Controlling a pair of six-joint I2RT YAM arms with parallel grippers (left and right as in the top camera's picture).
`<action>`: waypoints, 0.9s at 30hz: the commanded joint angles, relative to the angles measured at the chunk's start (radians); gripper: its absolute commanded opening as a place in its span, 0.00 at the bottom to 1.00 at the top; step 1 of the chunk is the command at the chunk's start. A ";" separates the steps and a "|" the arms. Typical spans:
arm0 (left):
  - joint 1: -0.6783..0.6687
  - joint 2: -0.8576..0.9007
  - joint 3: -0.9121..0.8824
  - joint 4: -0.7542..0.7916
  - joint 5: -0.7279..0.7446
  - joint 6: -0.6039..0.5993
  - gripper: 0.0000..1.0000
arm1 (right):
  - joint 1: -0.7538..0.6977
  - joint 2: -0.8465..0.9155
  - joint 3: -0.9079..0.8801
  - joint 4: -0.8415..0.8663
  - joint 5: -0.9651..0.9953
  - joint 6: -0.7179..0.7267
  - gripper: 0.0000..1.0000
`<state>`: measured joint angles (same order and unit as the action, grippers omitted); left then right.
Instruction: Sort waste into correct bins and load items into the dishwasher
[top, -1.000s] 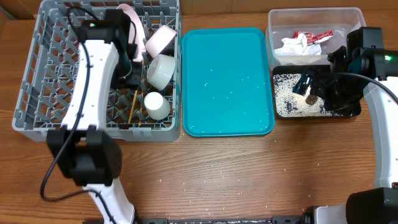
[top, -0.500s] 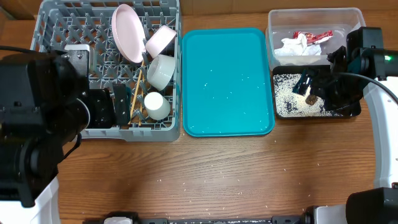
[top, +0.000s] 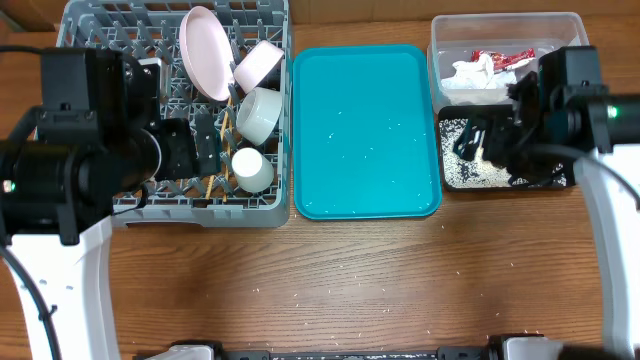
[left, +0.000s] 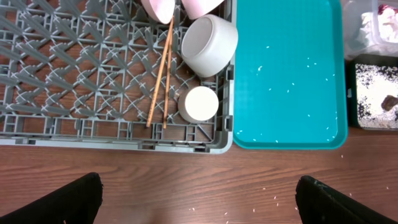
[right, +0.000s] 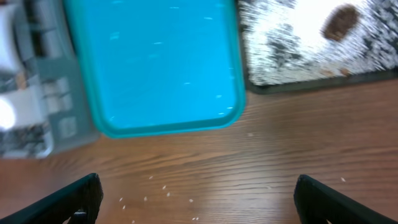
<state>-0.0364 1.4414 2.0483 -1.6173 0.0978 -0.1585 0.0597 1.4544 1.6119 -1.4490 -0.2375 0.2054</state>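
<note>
One grey plastic dish rack, one pale round plate, one white bowl, one pale pink bowl, one white cup, two wooden chopsticks

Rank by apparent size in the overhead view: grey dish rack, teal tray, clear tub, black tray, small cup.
1. grey dish rack
2. teal tray
3. clear tub and black tray: about alike, and the right arm hides part of the black tray, so unranked
4. small cup
</note>
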 joint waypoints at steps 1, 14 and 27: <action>0.003 0.026 -0.006 -0.002 0.014 -0.014 1.00 | 0.051 -0.093 0.017 0.003 0.002 -0.004 1.00; 0.003 0.095 -0.006 -0.002 0.014 -0.014 1.00 | 0.065 -0.196 0.017 0.003 0.002 -0.004 1.00; 0.003 0.095 -0.006 -0.002 0.015 -0.014 1.00 | 0.066 -0.451 -0.170 0.140 0.170 -0.024 1.00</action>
<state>-0.0364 1.5341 2.0483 -1.6173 0.0982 -0.1585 0.1196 1.0977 1.5379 -1.3914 -0.1352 0.1936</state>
